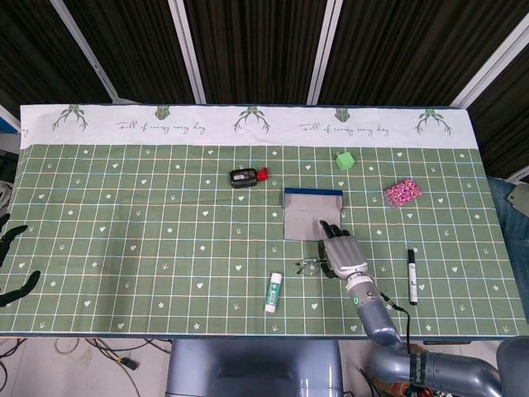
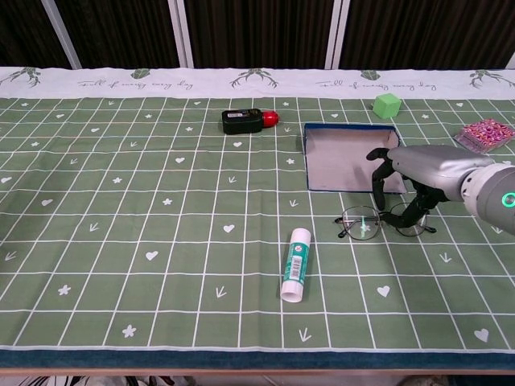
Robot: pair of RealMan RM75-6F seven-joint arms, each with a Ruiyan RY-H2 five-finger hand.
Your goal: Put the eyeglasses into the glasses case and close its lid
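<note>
One silver right hand [image 2: 418, 173] I hover, fingers curled down over the thin-rimmed eyeglasses [image 2: 385, 222]; grip unclear. Left hand [image 1: 12, 260] mostly cropped.

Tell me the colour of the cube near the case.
The cube is bright green; the chest view shows it best.

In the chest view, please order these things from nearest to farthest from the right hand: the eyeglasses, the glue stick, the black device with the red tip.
From the right hand:
1. Eyeglasses, right under its fingers.
2. Glue stick, toward the left and nearer the front edge.
3. Black device, far to the left, toward the back.
</note>
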